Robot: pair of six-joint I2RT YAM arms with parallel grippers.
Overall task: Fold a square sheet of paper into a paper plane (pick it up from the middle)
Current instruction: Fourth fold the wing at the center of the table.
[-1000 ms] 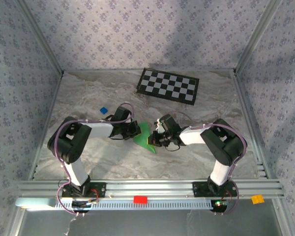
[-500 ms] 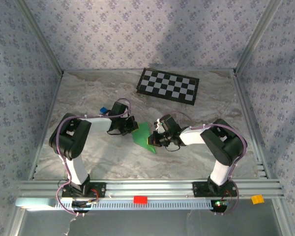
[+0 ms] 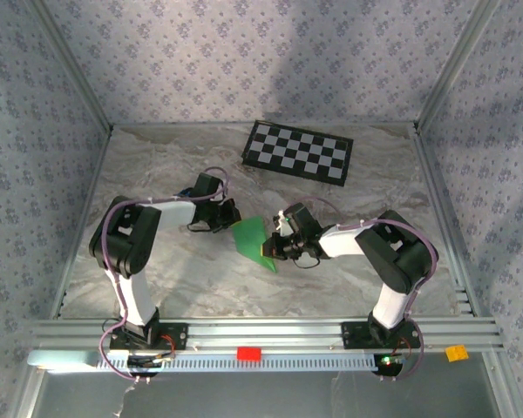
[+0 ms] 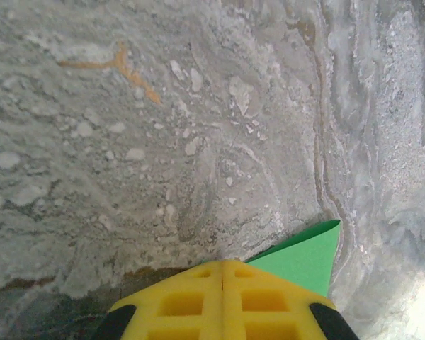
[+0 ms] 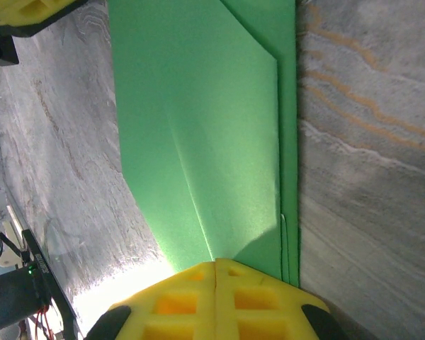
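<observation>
Green sheet (image 3: 251,235) is lying partly folded near the middle of the table (image 3: 157,270), between the two grippers.

Seen from above, one edge is sitting slightly raised, and the right wrist view is showing a folded flap lying over the lower layer with a soft crease running down it. The right gripper (image 3: 268,249) is sitting at the sheet's 4 o'clock, its yellow pads pressed together and pinching the near edge of the paper. The left gripper (image 3: 230,214) is hovering at the sheet's 10 o'clock, just beside one corner. Its pads are squeezed together on nothing, with the sheet's edge beneath. A black-and-white checkerboard (image 3: 298,151) is lying well apart at the sheet's 1 o'clock, close to the back wall.
</observation>
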